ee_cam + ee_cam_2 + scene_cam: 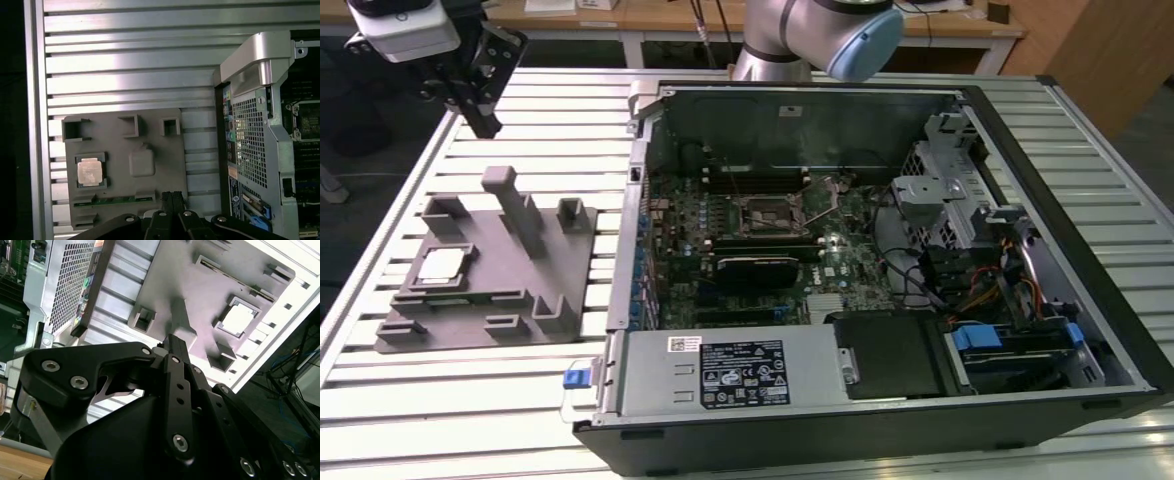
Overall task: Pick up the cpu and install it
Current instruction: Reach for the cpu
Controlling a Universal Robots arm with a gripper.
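Observation:
The cpu, a small silver square chip, lies flat in a recess of the grey plastic fixture on the slatted table, at the exterior view's left. My gripper hangs well above the far end of that fixture, shut with nothing in it. In both wrist views the cpu sits in its pocket, some distance from the closed fingertips. The open computer case lies to the exterior view's right, with the motherboard's empty socket near its middle.
The fixture carries upright posts beside the chip's pocket. The case's metal rear wall stands between the fixture and the motherboard. Bare slatted table surrounds the fixture. Wooden desks run along the back.

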